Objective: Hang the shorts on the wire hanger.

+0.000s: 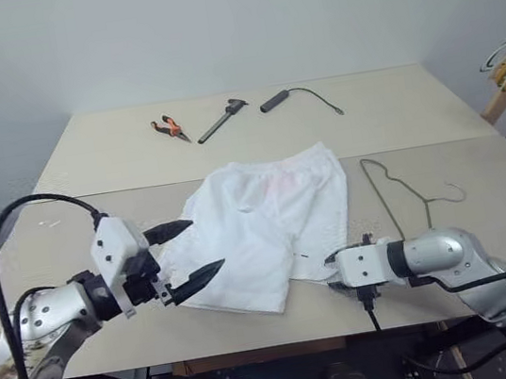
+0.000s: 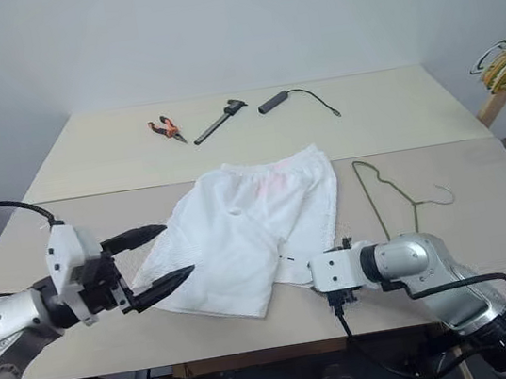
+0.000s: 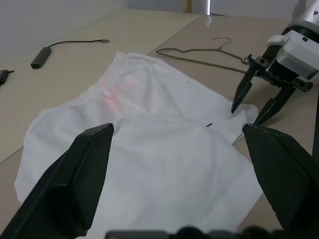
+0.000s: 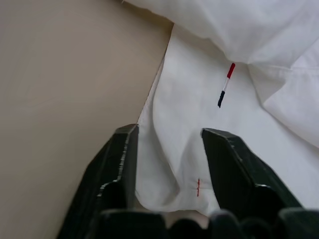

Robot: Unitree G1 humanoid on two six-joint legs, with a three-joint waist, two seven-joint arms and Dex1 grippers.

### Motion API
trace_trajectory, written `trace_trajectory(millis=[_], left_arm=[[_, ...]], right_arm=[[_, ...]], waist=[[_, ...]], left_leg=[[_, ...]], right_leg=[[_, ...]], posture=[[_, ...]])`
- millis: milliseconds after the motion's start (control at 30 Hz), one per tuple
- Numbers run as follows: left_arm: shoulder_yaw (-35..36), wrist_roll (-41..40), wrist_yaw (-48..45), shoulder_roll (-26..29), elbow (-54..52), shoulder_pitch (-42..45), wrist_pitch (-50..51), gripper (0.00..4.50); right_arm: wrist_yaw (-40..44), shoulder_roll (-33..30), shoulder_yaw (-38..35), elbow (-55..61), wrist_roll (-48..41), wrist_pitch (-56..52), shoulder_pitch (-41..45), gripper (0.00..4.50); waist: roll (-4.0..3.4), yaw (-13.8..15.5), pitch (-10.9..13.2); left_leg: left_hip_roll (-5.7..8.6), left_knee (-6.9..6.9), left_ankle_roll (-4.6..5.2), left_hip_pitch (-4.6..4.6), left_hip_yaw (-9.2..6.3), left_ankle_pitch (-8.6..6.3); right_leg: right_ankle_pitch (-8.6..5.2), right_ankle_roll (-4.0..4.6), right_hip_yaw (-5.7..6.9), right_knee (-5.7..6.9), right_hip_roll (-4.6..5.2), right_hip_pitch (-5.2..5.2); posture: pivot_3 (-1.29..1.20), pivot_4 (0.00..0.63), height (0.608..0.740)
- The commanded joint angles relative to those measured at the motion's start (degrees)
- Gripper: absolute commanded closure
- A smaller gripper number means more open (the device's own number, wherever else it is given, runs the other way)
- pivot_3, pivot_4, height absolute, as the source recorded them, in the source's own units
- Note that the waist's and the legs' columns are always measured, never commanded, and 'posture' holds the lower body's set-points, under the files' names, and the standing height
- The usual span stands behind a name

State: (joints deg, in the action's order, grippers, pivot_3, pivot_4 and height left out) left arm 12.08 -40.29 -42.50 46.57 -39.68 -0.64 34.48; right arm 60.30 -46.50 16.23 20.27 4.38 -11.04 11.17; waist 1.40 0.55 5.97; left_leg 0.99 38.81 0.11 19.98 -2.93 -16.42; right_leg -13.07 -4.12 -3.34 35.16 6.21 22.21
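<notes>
The shorts (image 1: 267,221) lie flat on the table (image 1: 393,106) in the middle of the left eye view, their long axis going from the waistband at the upper right down to the hems at the lower left. The wire hanger (image 1: 403,188) lies just to the right of them, near but not touching, with its hook toward the right.

The right gripper (image 3: 259,102) is at the lower right corner of the cloth. In the right wrist view its fingers (image 4: 119,169) stand partly apart with a small fold of the hem between them; I cannot tell if they press it. The left gripper (image 1: 186,254) hovers wide open and empty at the lower left edge of the shorts.

So each arm has its own near corner. The hanger is on the right arm's side, and I judge that this arm is the nearer one to reach it.
</notes>
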Motion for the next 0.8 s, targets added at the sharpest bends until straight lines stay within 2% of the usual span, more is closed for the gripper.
trace_trajectory(millis=[33, 100, 200, 300, 400, 533, 700, 800], left_arm=[[-7.43, 1.97, -0.02, 1.11, -1.41, 3.23, 3.23, 0.00], [-12.30, -0.21, 1.65, 0.53, -0.36, 7.19, 10.23, 0.00], [-17.88, -2.31, 6.15, -2.51, 2.03, 13.65, 21.11, 0.00], [-27.85, 2.47, 8.92, -1.28, 2.47, 20.48, 31.19, 0.00], [-30.74, 2.24, 10.71, -4.54, 5.37, 23.52, 36.39, 0.00], [-35.47, 4.29, 11.89, -9.12, 9.67, 27.45, 39.10, 0.00], [-37.69, 6.14, 13.79, -13.41, 12.67, 29.38, 41.94, 0.00], [-39.55, 7.76, 14.64, -13.19, 12.14, 28.99, 42.75, 0.59]], right_arm=[[1.37, -0.02, -3.33, 3.85, -5.15, -3.86, 0.22, 0.71], [2.49, -1.79, -4.72, 4.47, -6.59, -5.89, 0.12, 0.07], [5.08, -4.78, -7.86, 5.69, -10.58, -6.67, -1.01, 0.03], [5.32, -5.96, -11.49, 7.05, -14.13, -7.82, -1.94, 0.03], [5.50, -6.31, -14.79, 7.98, -16.99, -6.92, -3.22, 0.03], [7.18, -6.92, -17.65, 9.25, -20.61, -5.19, -4.78, 0.03], [6.85, -7.33, -18.37, 10.26, -21.41, -5.31, -5.63, 0.03], [6.40, -7.37, -18.70, 10.78, -21.40, -5.34, -6.35, 0.00]], waist=[[0.00, 0.14, 0.00], [0.00, 0.18, 0.00], [0.00, 0.00, 0.00], [0.02, -0.32, 0.00], [0.02, -1.56, -0.01], [0.02, -1.78, -0.01], [0.02, -1.92, -0.01], [0.01, -1.94, -0.02]], left_leg=[[0.00, 0.00, 0.00, 0.01, 0.00, 0.00], [0.01, 0.01, 0.00, 0.02, 0.00, 0.00], [0.01, 0.05, 0.00, 0.09, -0.01, 0.00], [0.01, 0.05, 0.01, 0.13, -0.09, 0.00], [0.01, 0.04, 0.01, 0.18, -0.09, 0.00], [0.01, 0.04, 0.01, 0.22, -0.10, -0.01], [0.01, 0.05, 0.01, 0.22, -0.09, -0.01], [0.01, 0.06, 0.01, 0.20, -0.10, 0.00]], right_leg=[[0.00, 0.00, 0.00, 0.00, 0.00, 0.00], [0.00, -0.01, 0.00, 0.00, 0.00, 0.00], [0.01, -0.04, 0.01, -0.02, 0.00, 0.02], [0.01, -0.05, 0.08, -0.01, -0.01, 0.04], [-0.02, -0.08, 0.08, -0.04, -0.02, 0.05], [-0.03, -0.09, 0.07, -0.08, -0.02, 0.08], [-0.03, -0.09, 0.07, -0.07, -0.01, 0.07], [-0.03, -0.09, 0.07, -0.07, -0.01, 0.06]], posture=[[0.03, 0.077, 0.740], [0.02, 0.076, 0.740], [0.00, 0.072, 0.740], [-0.04, 0.071, 0.740], [-0.05, 0.068, 0.740], [-0.07, 0.065, 0.740], [-0.09, 0.065, 0.740], [-0.09, 0.069, 0.740]])
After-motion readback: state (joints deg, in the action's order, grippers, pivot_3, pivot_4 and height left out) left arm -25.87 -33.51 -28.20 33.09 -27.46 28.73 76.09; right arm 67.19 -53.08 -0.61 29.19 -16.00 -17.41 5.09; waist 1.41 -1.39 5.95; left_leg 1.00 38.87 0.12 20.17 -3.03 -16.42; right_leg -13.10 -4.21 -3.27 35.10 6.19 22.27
